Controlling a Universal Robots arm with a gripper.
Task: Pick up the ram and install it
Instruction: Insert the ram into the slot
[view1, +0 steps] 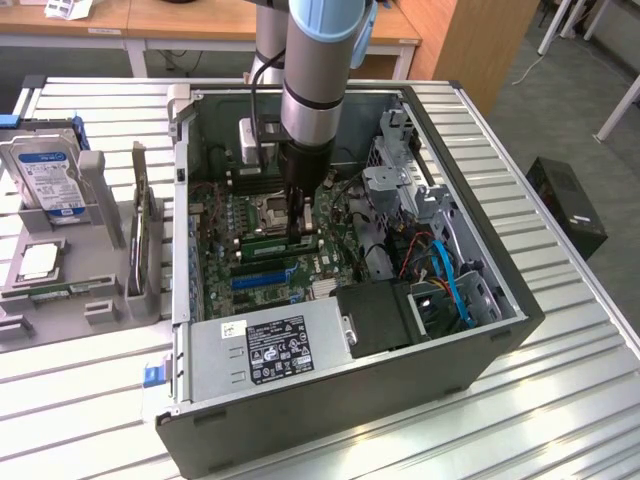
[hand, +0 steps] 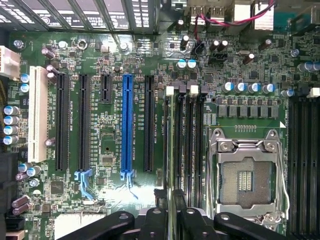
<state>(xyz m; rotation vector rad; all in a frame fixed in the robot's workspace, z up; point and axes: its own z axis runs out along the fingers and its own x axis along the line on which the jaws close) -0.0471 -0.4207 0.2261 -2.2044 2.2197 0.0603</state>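
One ram (hand: 170, 145) upright on the motherboard (hand: 107, 145), one gripper (hand: 170, 199) astride its end, I cannot tell its grip.

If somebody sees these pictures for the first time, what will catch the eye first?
First, the arm reaching down into the open computer case, its gripper close to the green ram. In the wrist view, the blue slot stands out on the green board, as does the bare CPU socket. A hard drive stands at the exterior view's left.
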